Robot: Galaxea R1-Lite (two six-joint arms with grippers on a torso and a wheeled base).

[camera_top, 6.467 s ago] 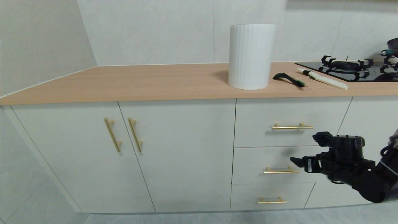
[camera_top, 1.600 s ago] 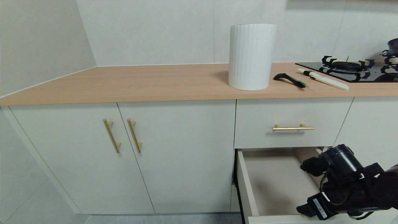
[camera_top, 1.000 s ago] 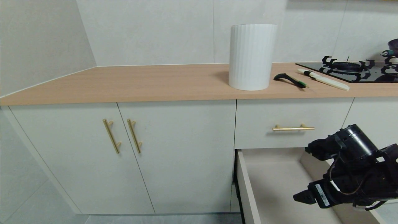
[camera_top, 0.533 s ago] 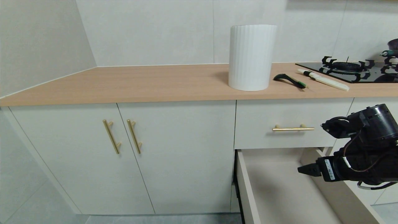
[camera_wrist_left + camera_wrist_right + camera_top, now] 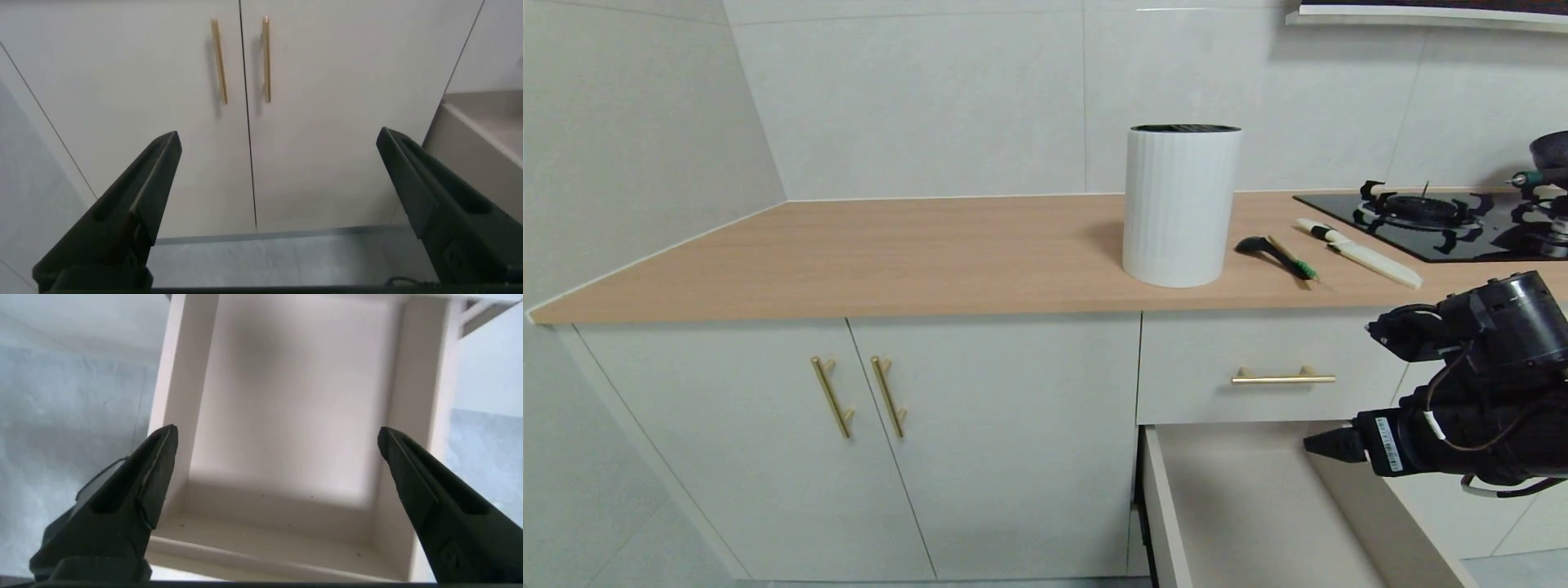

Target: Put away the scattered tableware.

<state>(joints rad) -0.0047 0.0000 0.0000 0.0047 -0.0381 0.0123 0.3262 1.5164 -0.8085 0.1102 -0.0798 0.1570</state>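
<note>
Far left: left gripper (image 5: 282, 216) hangs low, facing the two cabinet doors (image 5: 980, 441) with brass bar handles. Jaws spread wide, nothing between them.

Centre: tall white ribbed holder (image 5: 1181, 206) stands upright on the countertop (image 5: 931, 253), dark slotted top.

Just right of the holder, apart from it: black scoop (image 5: 1272, 251), lying flat, rounded head toward the holder, slim handle ending in a green tip toward the counter's front edge. A thin stick seems to lie along it; too small to be sure.

Next right, near the scoop but not touching: pale knife (image 5: 1362, 255), flat on the wood, handle end toward the back wall, blade pointing to the front edge.

Handling, my estimate: both pieces look light and rigid, smooth-skinned, likely to slide on the wood when nudged. Both sit very low, so fingertips must come down almost to the surface. Scoop: pinch across the handle at mid-length, clear of the bulbous head. Knife: take the handle only, across its narrow width; the pale blade may be brittle and should not be dropped.

Lower right: drawer (image 5: 1164, 506) stands pulled out beneath the shut top drawer (image 5: 1258, 359), ready to receive them.

Far right: right gripper (image 5: 1343, 388) hovers above the open drawer, well below counter level, jaws parted wide, holding nothing.
</note>
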